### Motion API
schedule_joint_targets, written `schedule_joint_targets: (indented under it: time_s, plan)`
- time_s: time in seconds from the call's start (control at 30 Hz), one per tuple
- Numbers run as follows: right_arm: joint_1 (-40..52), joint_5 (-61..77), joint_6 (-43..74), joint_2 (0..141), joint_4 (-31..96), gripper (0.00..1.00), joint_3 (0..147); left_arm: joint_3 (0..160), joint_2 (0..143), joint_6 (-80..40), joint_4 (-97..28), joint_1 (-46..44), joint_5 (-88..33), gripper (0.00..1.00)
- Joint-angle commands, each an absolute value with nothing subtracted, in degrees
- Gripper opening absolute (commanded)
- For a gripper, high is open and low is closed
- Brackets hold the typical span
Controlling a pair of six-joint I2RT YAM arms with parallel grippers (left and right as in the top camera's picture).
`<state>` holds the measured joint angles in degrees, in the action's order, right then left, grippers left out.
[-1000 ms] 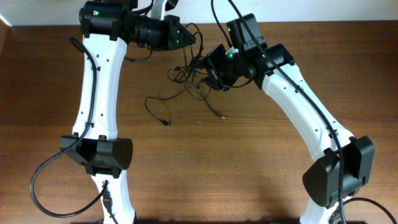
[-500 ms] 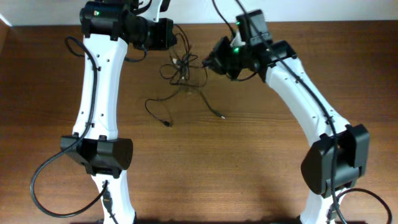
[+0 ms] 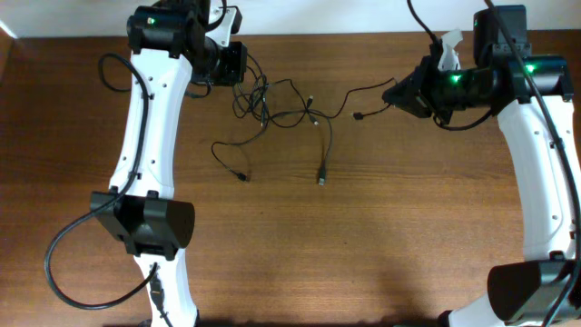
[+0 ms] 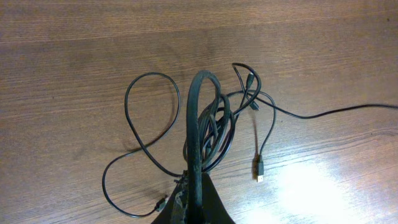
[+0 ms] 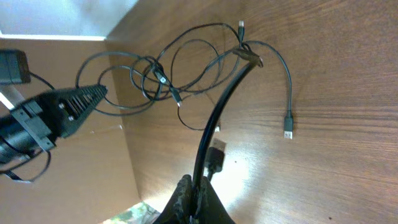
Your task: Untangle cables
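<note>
1. The thin black flexible cables (image 3: 272, 104) lie on the brown wood-grain table (image 3: 381, 236) toward its far edge, between the two grippers. They form a loose knot of overlapping loops, with several strands trailing out toward the near side.
2. The left gripper (image 3: 241, 64) sits at the left end of the knot, its fingers clenched on a cord. In the left wrist view, one cord comes straight out of the closed tips in a narrow arch, and the other loops lie on the wood beyond it.
3. The right gripper (image 3: 398, 94) is well apart from the knot, off to the right, and is pinched tight on a single cord. In the right wrist view, that cord curves away from the tips and joins the tangle.
4. One strand ends in a silver-tipped flat plug (image 3: 321, 178), which lies on the table on the near side of the knot and touches neither gripper.
5. A second loose end, with a small dark plug (image 3: 241, 176), lies to its left.
6. A short tail with a tiny connector (image 3: 358, 115) hangs from the right gripper.
</note>
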<state>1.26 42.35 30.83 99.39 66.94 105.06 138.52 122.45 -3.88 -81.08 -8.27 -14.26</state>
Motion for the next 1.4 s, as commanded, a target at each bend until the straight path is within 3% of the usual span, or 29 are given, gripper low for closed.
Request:
schedule_joint_targets:
  time_s: [0.0, 0.27, 0.87, 0.97, 1.1, 1.2, 1.37]
  plan:
    - [1.2, 40.2, 25.7, 99.0, 68.9, 0.04, 105.3, 138.3, 121.2, -2.9, -81.1, -8.1, -13.6, 0.00]
    - [7.1, 28.4, 25.3, 99.1, 70.3, 0.04, 105.3, 138.0, 121.2, -3.0, -81.8, -8.1, -13.7, 0.00]
    - [7.2, 26.0, 25.3, 100.8, 70.1, 0.04, 101.1, 135.0, 121.7, -4.7, -83.2, -9.5, -13.6, 0.00]
    - [7.2, 20.3, 25.3, 100.9, 72.5, 0.04, 101.1, 134.9, 121.9, -4.7, -82.9, -9.5, -13.2, 0.00]
    - [7.2, 12.7, 25.3, 100.9, 76.6, 0.04, 101.0, 134.9, 121.9, -8.9, -82.1, -8.6, -0.3, 0.02]
    - [7.2, 9.8, 26.1, 100.9, 77.6, 0.04, 98.5, 135.0, 121.9, -9.6, -78.2, -7.7, 1.3, 0.00]
    - [7.2, 9.8, 27.4, 100.9, 74.8, 0.04, 88.3, 149.8, 118.3, -3.1, -77.6, -7.7, -17.1, 0.00]
